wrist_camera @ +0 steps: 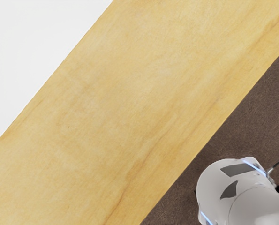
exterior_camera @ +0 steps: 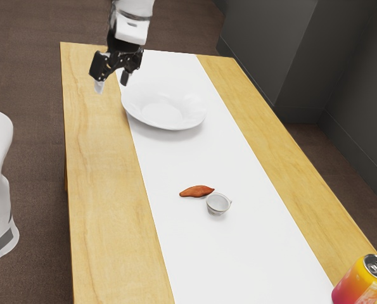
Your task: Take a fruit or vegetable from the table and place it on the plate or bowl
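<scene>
Nearest the camera, a soda can [exterior_camera: 364, 284] stands at the counter [exterior_camera: 99, 190] corner, well apart from the work. Mid-counter, on the white runner [exterior_camera: 232, 253], the sweet potato [exterior_camera: 196, 190] lies flat with a small metal cup [exterior_camera: 218, 204] just beside its tapered end. It looks light, firm and rigid, with dull skin unlikely to slip, so moderate squeeze should do. The best hold is probably across its thick middle, fingers straddling the short axis and kept clear of the cup. Farther on sits the white plate [exterior_camera: 165, 109], bare. Beyond it the jaws hang spread and empty above the counter's wood, well apart from the sweet potato.
</scene>
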Motion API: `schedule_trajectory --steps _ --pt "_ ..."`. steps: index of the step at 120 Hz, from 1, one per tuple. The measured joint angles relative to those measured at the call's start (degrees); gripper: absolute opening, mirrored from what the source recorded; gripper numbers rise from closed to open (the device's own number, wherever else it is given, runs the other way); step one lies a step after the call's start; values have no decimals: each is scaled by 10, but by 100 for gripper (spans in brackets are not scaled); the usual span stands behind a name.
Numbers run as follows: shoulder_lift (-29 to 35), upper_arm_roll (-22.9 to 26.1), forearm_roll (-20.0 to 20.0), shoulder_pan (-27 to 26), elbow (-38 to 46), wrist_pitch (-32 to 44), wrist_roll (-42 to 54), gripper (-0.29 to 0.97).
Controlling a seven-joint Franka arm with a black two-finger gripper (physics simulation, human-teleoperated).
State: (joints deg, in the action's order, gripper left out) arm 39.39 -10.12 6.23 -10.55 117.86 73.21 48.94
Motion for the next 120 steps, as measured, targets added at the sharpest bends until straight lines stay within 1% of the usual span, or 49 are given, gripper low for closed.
schedule_trajectory --steps 9,16,20,24,28,31,32,37,43,47,51,58,64,71,84,92,100,112,120 --pt "-25 12 -14 -1 11 8 -18 68" --pt "-33 16 -15 -10 28 27 -32 68" --pt "-33 15 -10 -30 47 48 -39 68" --pt "-33 7 -4 -62 69 73 -45 68" --pt "-22 -16 0 -90 99 102 -50 68" --pt "2 -33 3 -98 127 123 -53 68" --pt "10 -38 3 -99 135 129 -54 68" --pt "67 -39 6 -57 164 150 -57 68" --pt "97 -13 8 -35 175 165 -62 68" --pt "106 7 8 -29 175 171 -66 68" --pt "110 13 7 -23 169 171 -70 68" --pt "113 2 7 -18 154 164 -81 68" --pt "104 -11 7 -17 142 155 -92 68" --pt "92 -14 7 -19 136 141 -108 68" --pt "80 23 9 -18 133 122 -161 68" --pt "79 61 8 -18 132 114 -209 68" --pt "74 75 14 -18 128 109 -255 68" --pt "51 81 26 -54 120 104 -312 68" --pt "48 103 30 -88 102 118 -344 68"
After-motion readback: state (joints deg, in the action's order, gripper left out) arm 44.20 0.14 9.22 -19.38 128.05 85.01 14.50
